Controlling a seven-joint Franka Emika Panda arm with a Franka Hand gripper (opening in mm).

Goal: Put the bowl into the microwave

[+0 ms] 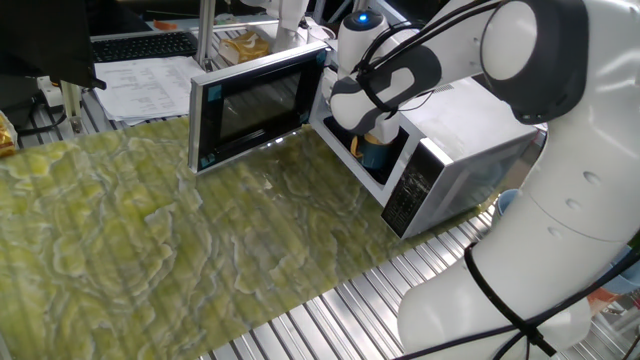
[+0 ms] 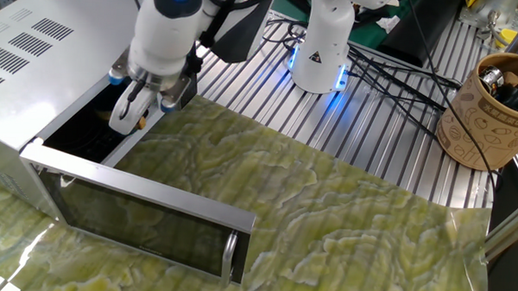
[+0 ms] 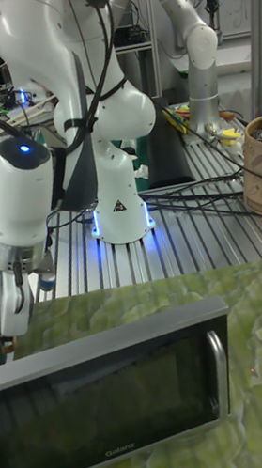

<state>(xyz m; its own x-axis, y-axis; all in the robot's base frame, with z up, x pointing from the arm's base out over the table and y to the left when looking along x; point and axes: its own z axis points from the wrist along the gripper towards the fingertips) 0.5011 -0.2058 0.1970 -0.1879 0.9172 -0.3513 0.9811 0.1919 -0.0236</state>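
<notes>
robotics lab, slotted aluminium bench (image 2: 266,102) under a green marbled mat (image 2: 348,211), white arm base (image 2: 323,48) lit blue with loose black cables (image 2: 394,67), second robot arm (image 3: 175,12) behind, keyboard (image 1: 140,45) and papers (image 1: 150,85) on a desk
</notes>
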